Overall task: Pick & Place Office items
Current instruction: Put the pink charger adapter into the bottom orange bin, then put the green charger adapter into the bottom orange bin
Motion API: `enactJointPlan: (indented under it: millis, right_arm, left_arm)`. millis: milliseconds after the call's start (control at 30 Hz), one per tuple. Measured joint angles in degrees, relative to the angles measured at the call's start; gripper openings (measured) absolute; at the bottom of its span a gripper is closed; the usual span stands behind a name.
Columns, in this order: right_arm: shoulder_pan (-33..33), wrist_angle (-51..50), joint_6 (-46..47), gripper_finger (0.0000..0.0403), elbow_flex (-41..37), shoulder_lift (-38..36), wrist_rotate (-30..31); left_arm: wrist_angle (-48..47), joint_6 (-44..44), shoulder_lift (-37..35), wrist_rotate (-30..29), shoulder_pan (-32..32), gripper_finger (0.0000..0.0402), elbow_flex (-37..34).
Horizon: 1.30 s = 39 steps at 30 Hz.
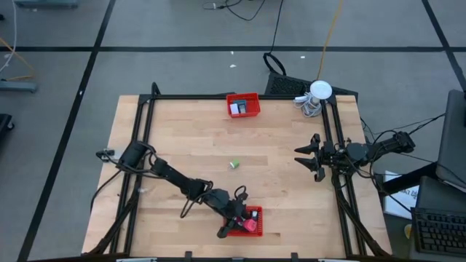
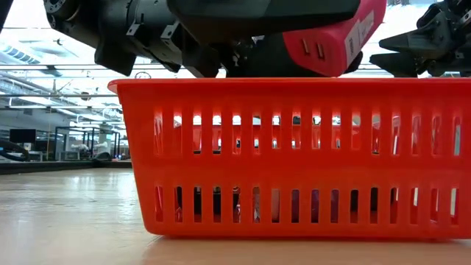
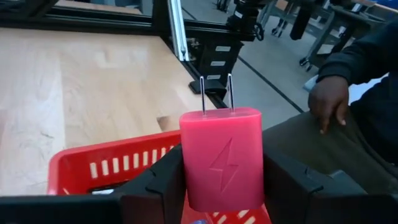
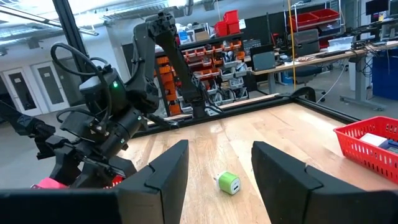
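Pink plastic marks the piece in hand: a pink wall charger [image 3: 222, 158] with a lightning bolt moulded on its face sits clamped between the fingers of the left gripper [image 3: 222, 180], held by its flat sides, its two metal prongs pointing away from the wrist. Charger and gripper hang directly over the near red basket [image 1: 251, 222], and in the low view the pink body rides just above the basket's rim, not yet inside. By my reading the drop turns on exactly that: the basket lies straight below the jaws, so loosening the grip should land it inside. A green charger [image 1: 234, 164] lies loose on the wood, well clear of the near red basket toward the table's middle. The right gripper [image 1: 306, 158] waits beyond it with jaws apart and empty, the green charger straight ahead of its fingers; it looks the nearer arm for that one.
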Motion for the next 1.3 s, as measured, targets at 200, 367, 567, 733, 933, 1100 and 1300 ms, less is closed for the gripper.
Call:
enactJointPlan:
  millis: [200,367,567,733,933,1100,1300]
  right_arm:
    - [0.0,0.0,0.0,0.0165,0.0,0.0,0.0]
    - [0.0,0.0,0.0,0.0165,0.0,0.0,0.0]
    - [0.0,0.0,0.0,0.0165,0.0,0.0,0.0]
    - [0.0,0.0,0.0,0.0165,0.0,0.0,0.0]
    - [0.0,0.0,0.0,0.0165,0.0,0.0,0.0]
    - [0.0,0.0,0.0,0.0165,0.0,0.0,0.0]
    - [0.0,0.0,0.0,0.0165,0.0,0.0,0.0]
  left_arm:
    - [0.0,0.0,0.0,0.0,0.1,0.0162,0.0]
    - [0.0,-1.6,0.0,0.1,0.0,0.0187,0.0]
    - [0.0,-2.6,0.0,0.1,0.1,0.0235,0.0]
    - [0.0,-2.6,0.0,0.1,0.1,0.0256,0.0]
    - [0.0,-4.9,0.0,0.2,0.9,0.0265,0.0]
    - [0.0,-8.1,0.0,1.3,2.6,0.0255,0.0]
    - [-0.1,-10.0,-1.0,5.8,4.0,0.0240,0.0]
